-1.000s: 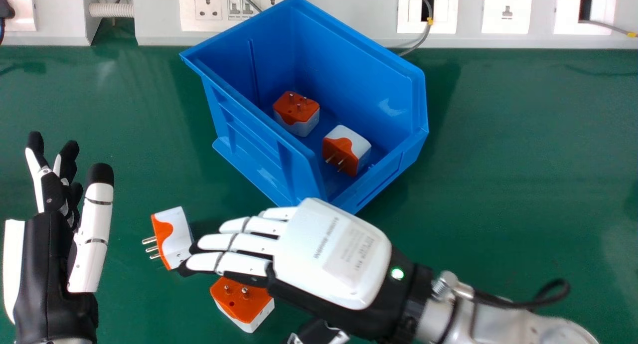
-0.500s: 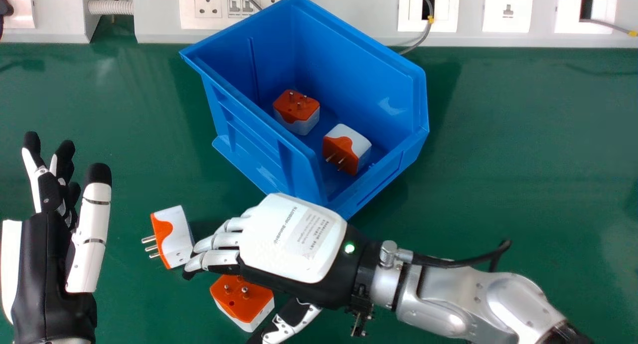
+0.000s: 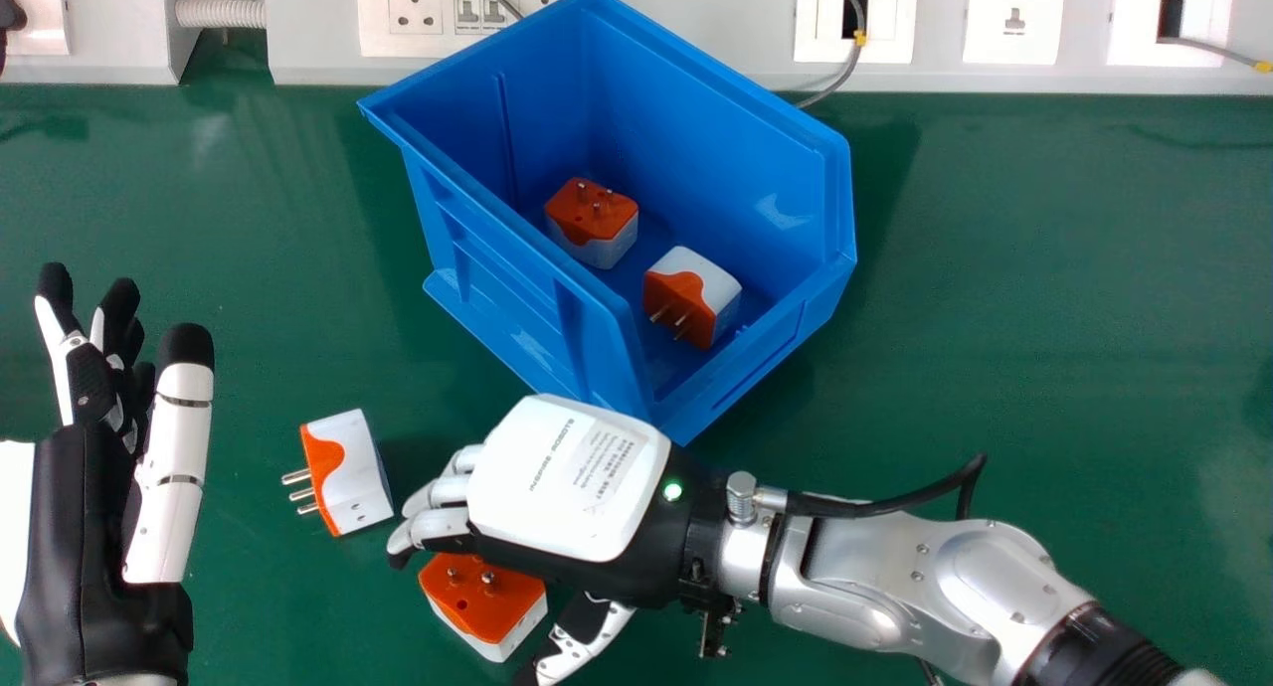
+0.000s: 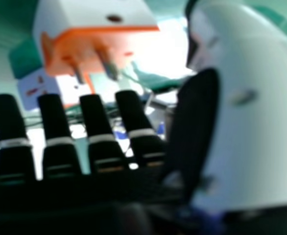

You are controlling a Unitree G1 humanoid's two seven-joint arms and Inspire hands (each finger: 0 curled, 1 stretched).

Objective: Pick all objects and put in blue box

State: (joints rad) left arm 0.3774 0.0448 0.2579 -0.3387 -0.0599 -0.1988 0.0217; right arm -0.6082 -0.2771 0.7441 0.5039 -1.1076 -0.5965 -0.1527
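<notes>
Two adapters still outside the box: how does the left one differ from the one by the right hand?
Pose: the left adapter lies with its pins pointing to the view's left; the near adapter has its pins up.
Faces: the left adapter turns a white side up, the near adapter its orange face.
Cover: the right hand partly hides the near adapter from the head camera; the left adapter is unobstructed.
Shared: orange-and-white, on the green table.

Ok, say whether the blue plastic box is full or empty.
Partly filled: two orange-and-white plug adapters lie in the blue box, bare floor beside them.
</notes>
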